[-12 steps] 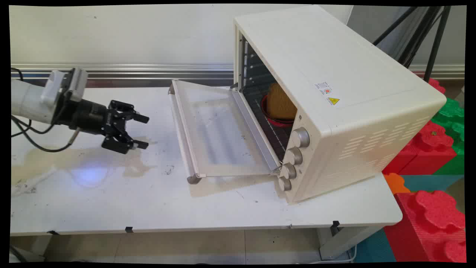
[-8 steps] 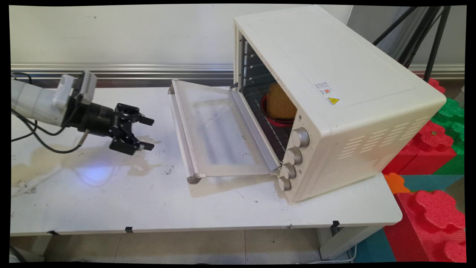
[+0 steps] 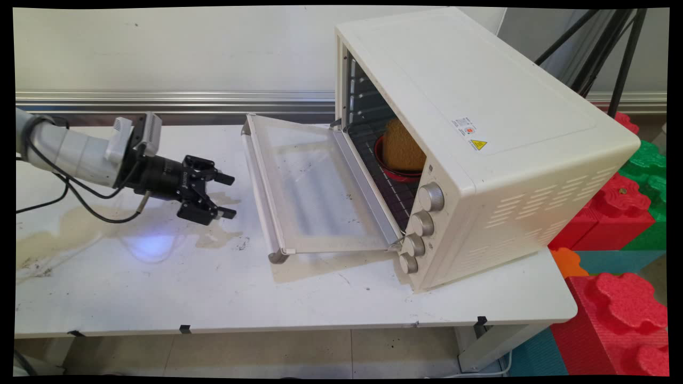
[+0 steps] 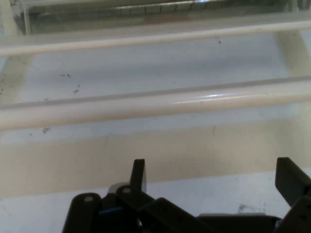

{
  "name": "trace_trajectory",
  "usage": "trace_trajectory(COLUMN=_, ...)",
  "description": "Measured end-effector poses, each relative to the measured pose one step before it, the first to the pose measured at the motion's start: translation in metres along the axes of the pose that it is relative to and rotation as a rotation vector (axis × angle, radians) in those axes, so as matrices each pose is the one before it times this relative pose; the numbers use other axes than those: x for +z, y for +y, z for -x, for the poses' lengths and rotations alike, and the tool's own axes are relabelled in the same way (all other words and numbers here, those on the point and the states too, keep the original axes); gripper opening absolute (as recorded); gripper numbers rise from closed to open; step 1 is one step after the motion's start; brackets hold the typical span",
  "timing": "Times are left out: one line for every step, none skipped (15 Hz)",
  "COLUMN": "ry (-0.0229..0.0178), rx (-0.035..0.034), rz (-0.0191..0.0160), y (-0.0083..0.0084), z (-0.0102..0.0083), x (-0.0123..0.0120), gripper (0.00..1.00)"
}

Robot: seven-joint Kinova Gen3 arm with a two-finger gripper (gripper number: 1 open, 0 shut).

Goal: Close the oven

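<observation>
A cream toaster oven stands on the white table, its glass door folded down flat toward the left. Inside on the rack sits a red dish holding a brown, bread-like piece. My gripper hovers low over the table just left of the door's handle bar, open and holding nothing, pointing toward the oven. In the hand view the handle bar runs across the picture a short way ahead of the gripper, with the door glass behind it.
Four knobs run down the oven's front right side. A brownish shadow spreads over the table under the arm. Red and green foam blocks are stacked off the table's right end. Black tripod legs stand behind the oven.
The gripper has travelled to the right across the table toward the oven door's handle, staying open. The oven, door and dish have not moved.
</observation>
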Motion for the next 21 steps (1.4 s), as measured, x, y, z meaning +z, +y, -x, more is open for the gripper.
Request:
trace_trajectory(ry=-0.00128, rx=-0.00368, rz=0.00027, y=-0.00116, z=0.00193, x=0.00476, gripper=1.00)
trace_trajectory(ry=-0.00090, rx=-0.00398, rz=0.00108, y=-0.00100, z=0.00155, x=0.00451, gripper=1.00)
trace_trajectory(ry=-0.00035, rx=-0.00353, rz=0.00053, y=-0.00077, z=0.00129, x=0.00329, gripper=1.00)
trace_trajectory(ry=0.00008, rx=-0.00225, rz=0.00028, y=-0.00040, z=0.00070, x=0.00202, gripper=1.00)
trace_trajectory(ry=0.00037, rx=-0.00292, rz=0.00035, y=-0.00050, z=0.00097, x=0.00274, gripper=1.00)
trace_trajectory(ry=0.00074, rx=-0.00125, rz=0.00047, y=-0.00027, z=0.00045, x=0.00171, gripper=1.00)
trace_trajectory(ry=0.00149, rx=-0.00135, rz=0.00080, y=-0.00040, z=0.00048, x=0.00250, gripper=1.00)
trace_trajectory(ry=0.00248, rx=-0.00168, rz=0.00016, y=-0.00054, z=0.00042, x=0.00257, gripper=0.00)
trace_trajectory(ry=0.00227, rx=-0.00092, rz=0.00069, y=-0.00047, z=0.00015, x=0.00262, gripper=0.00)
trace_trajectory(ry=0.00173, rx=-0.00072, rz=-0.00003, y=-0.00028, z=0.00020, x=0.00190, gripper=0.00)
trace_trajectory(ry=0.00115, rx=-0.00048, rz=0.00011, y=-0.00020, z=0.00005, x=0.00130, gripper=0.00)
trace_trajectory(ry=0.00151, rx=-0.00092, rz=0.00046, y=-0.00021, z=0.00002, x=0.00196, gripper=0.00)
trace_trajectory(ry=0.00102, rx=-0.00106, rz=0.00075, y=-0.00004, z=0.00002, x=0.00134, gripper=0.00)
trace_trajectory(ry=0.00181, rx=-0.00116, rz=0.00037, y=-0.00013, z=-0.00015, x=0.00195, gripper=0.00)
trace_trajectory(ry=0.00227, rx=-0.00211, rz=0.00029, y=-0.00019, z=-0.00022, x=0.00214, gripper=0.00)
trace_trajectory(ry=0.00292, rx=-0.00219, rz=0.00046, y=-0.00022, z=-0.00048, x=0.00207, gripper=0.00)
trace_trajectory(ry=0.00335, rx=-0.00092, rz=-0.00018, y=-0.00029, z=-0.00068, x=0.00177, gripper=0.00)
trace_trajectory(ry=0.00310, rx=-0.00115, rz=0.00024, y=-0.00016, z=-0.00063, x=0.00120, gripper=0.00)
trace_trajectory(ry=0.00652, rx=0.00034, rz=-0.00077, y=-0.00038, z=-0.00136, x=0.00174, gripper=0.00)
trace_trajectory(ry=0.00480, rx=0.00008, rz=-0.00057, y=-0.00031, z=-0.00095, x=0.00108, gripper=0.00)
trace_trajectory(ry=0.00678, rx=0.00076, rz=-0.00106, y=-0.00048, z=-0.00134, x=0.00153, gripper=0.00)
